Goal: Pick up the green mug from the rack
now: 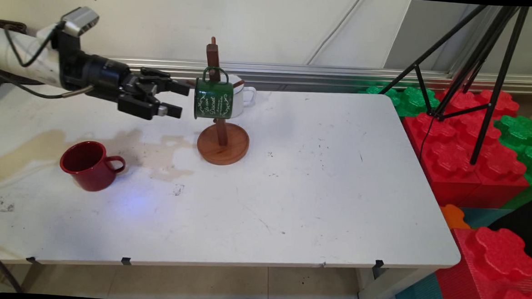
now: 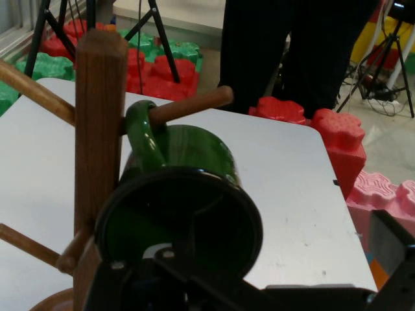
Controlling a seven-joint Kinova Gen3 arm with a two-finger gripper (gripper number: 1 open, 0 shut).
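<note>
1. We take the wooden mug tree (image 1: 222,120) as our landmark; it stands upright on a round base on the white table (image 1: 319,179), toward the far edge.
2. Farthest left of the mug tree, and nearer the camera, we see a red mug (image 1: 90,164) standing upright on the table, its handle turned toward the tree. It sits beside brownish shadows of the arm on the tabletop.
3. Left of the mug tree and level with its pegs, the gripper (image 1: 181,100) reaches in horizontally. We see its two fingers (image 1: 171,110) spread apart, one above the other, with nothing between them. Their tips are just beside the green mug, and we cannot tell whether they touch it.
4. On the mug tree itself a green mug (image 1: 213,100) with white lettering hangs by its handle from a peg. In the hand view the green mug (image 2: 185,210) shows its open mouth toward the camera, its handle looped over the peg (image 2: 191,105) beside the post (image 2: 98,123).
5. Just behind the mug tree, to its right, we see a white mug (image 1: 241,96), partly hidden by the green one.
6. Well to the right of the mug tree, beyond the table edge, lie large red and green foam blocks (image 1: 471,146), and black tripod legs (image 1: 489,65) stand among them.
</note>
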